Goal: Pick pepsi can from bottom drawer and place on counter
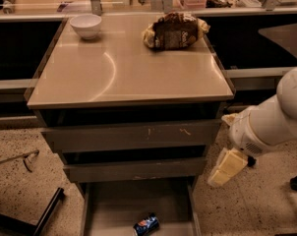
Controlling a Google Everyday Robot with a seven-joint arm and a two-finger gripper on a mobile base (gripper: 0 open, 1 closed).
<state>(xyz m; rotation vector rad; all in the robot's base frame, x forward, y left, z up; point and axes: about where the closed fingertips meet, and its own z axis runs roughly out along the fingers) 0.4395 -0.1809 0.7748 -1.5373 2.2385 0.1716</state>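
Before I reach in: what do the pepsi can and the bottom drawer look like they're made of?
Pepsi can: seemingly thin metal, glossy blue print with bright highlights. Bottom drawer: likely painted metal, flat matte grey floor. The gripper hangs right of the cabinet, apart from both.

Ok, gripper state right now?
Gripper: fully open; holding nothing, hanging beside the cabinet, well apart from the pepsi can in the bottom drawer.
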